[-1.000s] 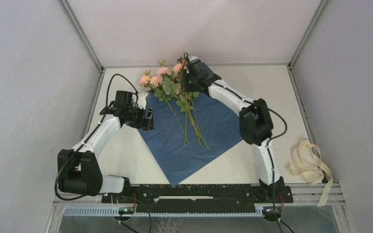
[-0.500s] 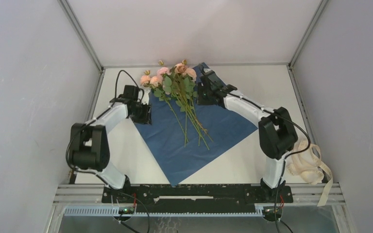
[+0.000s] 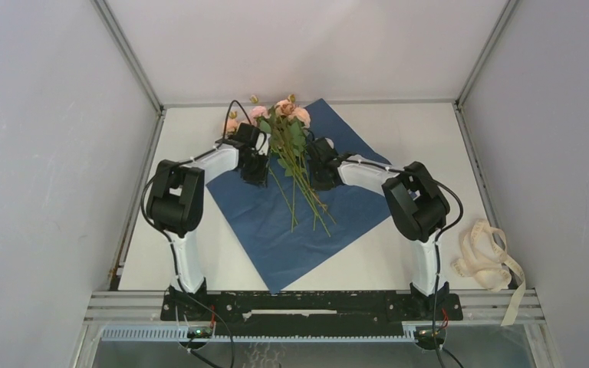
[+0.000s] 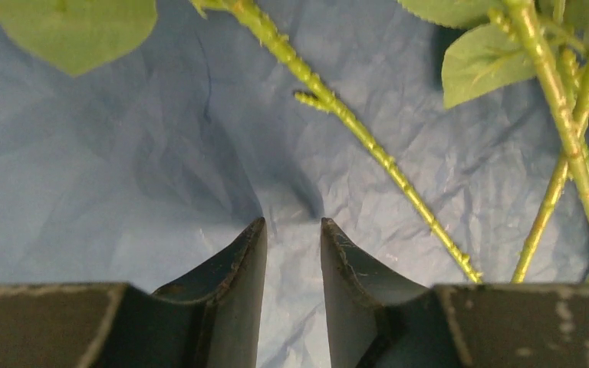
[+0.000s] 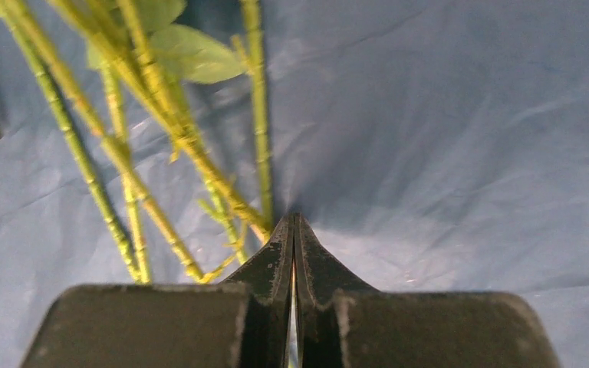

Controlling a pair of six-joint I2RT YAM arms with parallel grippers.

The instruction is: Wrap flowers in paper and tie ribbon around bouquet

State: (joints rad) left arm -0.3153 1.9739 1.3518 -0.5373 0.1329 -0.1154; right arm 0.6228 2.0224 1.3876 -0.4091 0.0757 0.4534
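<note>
left gripper [image 4: 291, 230]: jaws a narrow gap apart, nothing between them, low over the paper [image 3: 291, 238] beside a stem.
right gripper [image 5: 293, 222]: jaws pressed together beside the stems, nothing visibly held.
flowers [image 3: 285, 138]: lying on the flat sheet, blooms near its far corner.
progress: flowers placed; wrapping not begun; ribbon [image 3: 487, 257] untouched, well apart at the right.
containers: none in view.

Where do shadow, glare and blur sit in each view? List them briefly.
Top external view: even, soft light, everything sharp; the dark blue square paper sheet shows no glare. Left wrist view: a dark shadow fans out on the sheet ahead of the left end effector, whose black body looks soft. Right wrist view: pale sheen on the sheet beside the right end effector.
</note>
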